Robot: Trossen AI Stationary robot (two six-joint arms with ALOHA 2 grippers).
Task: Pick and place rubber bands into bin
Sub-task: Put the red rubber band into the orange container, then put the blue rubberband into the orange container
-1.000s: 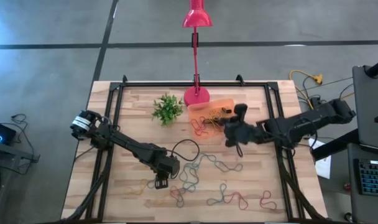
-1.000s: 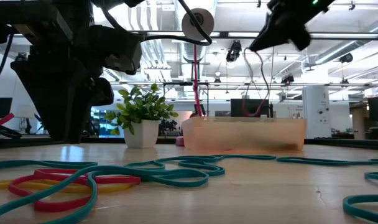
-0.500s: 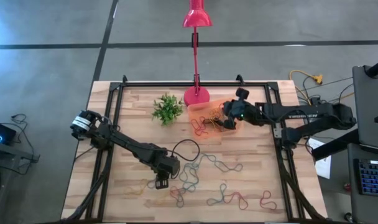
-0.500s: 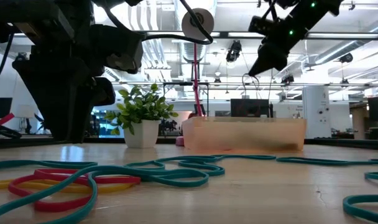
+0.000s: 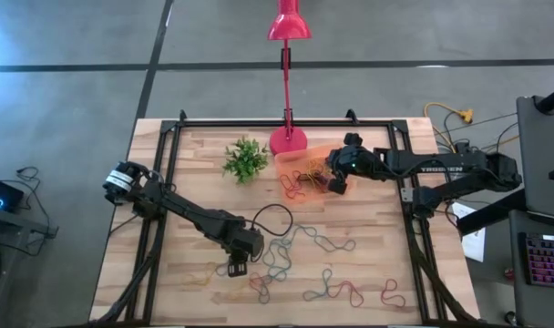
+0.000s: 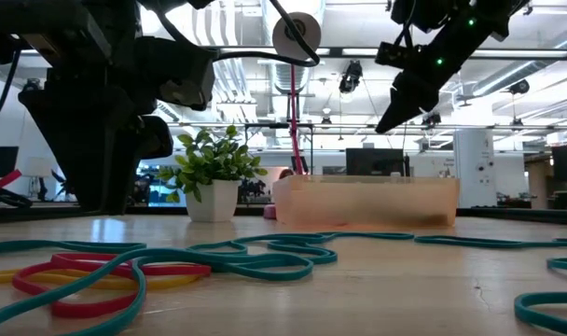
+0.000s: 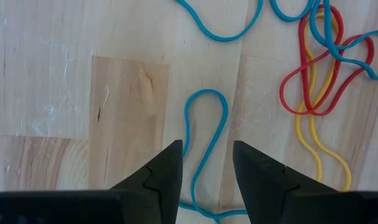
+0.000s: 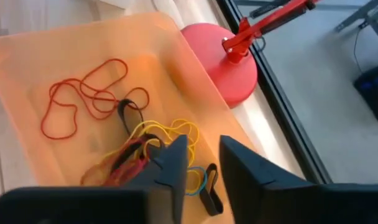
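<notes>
Working from our left side across, we are holding the left gripper (image 5: pixel 236 268) low over the wooden table (image 5: pixel 195 155) with its fingers spread, and a loop of a blue band (image 7: pixel 204 134) is lying on the wood just ahead of them, running in between the tips. We judge this pose is meant for a straight drop onto that loop. Just off to one side of it, a red and a yellow band (image 7: pixel 313 93) are tangled with more blue, so we are probably aiming at the lone loop to avoid lifting a clump. More loose rubber bands (image 5: pixel 332 290) are lying scattered beyond this gripper toward our right.

Farther right, we are hanging the right gripper (image 5: pixel 336 179) above the bin (image 8: pixel 64 56), fingers parted with a narrow gap and nothing visible between them. Directly beneath it, red, yellow and black bands (image 8: pixel 124 140) are lying heaped inside the tray, which suggests we are positioned here for a release. Past the bin is standing the pink lamp base (image 8: pixel 229 62).
</notes>
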